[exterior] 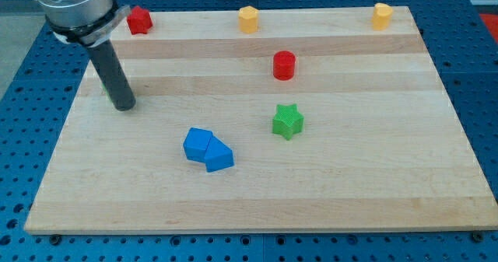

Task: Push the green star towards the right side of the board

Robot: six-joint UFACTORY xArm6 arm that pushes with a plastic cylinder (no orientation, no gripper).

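Observation:
The green star (288, 120) sits a little right of the board's middle. My tip (124, 104) rests on the board at the view's left, far to the left of the star and slightly above its level. Two blue blocks lie between them, lower down: a blue block (198, 144) and a second blue block (219, 155), touching each other. A red cylinder (284, 64) stands above the star.
A red block (138, 19) sits at the top left edge. A yellow block (247, 19) sits at the top middle, another yellow block (381, 15) at the top right. The wooden board (373, 184) lies on a blue perforated table.

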